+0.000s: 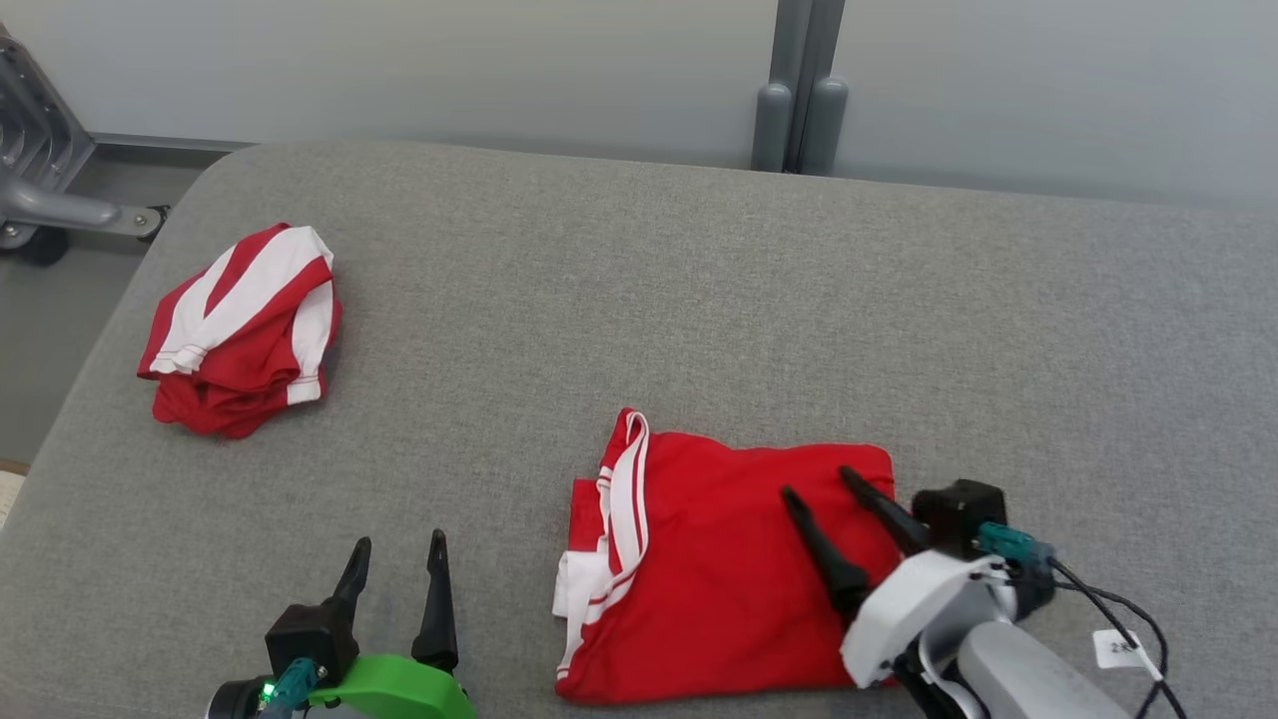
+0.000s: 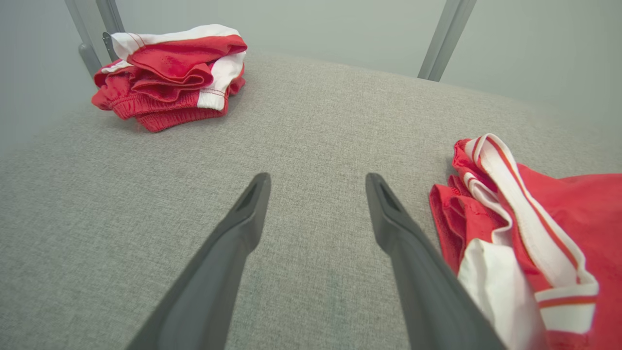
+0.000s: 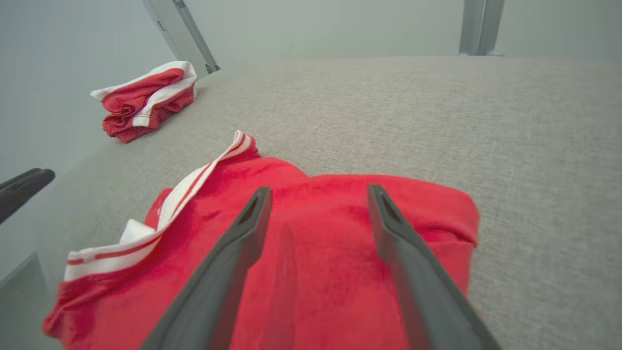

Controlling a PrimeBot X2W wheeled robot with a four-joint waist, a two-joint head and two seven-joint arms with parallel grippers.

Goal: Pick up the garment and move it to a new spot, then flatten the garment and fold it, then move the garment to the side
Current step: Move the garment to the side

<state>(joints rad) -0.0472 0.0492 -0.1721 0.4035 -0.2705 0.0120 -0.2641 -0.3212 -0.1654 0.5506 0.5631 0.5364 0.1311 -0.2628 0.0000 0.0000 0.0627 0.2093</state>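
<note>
A red garment (image 1: 719, 569) with white stripes lies folded near the front of the grey cushioned surface (image 1: 699, 300). In the right wrist view the garment (image 3: 316, 243) lies under the fingers. My right gripper (image 1: 819, 479) hovers over its right part, open, nothing between its fingers (image 3: 243, 233). My left gripper (image 1: 397, 544) stands open at the lower left, over bare fabric to the left of the garment (image 2: 525, 233). Its fingers (image 2: 243, 218) hold nothing.
A second red-and-white garment (image 1: 245, 330) lies bunched at the far left of the surface, also seen as a pile (image 2: 170, 73) and a heap (image 3: 146, 97). A grey post (image 1: 799, 90) stands behind the surface. A metal frame (image 1: 40, 150) stands at the far left.
</note>
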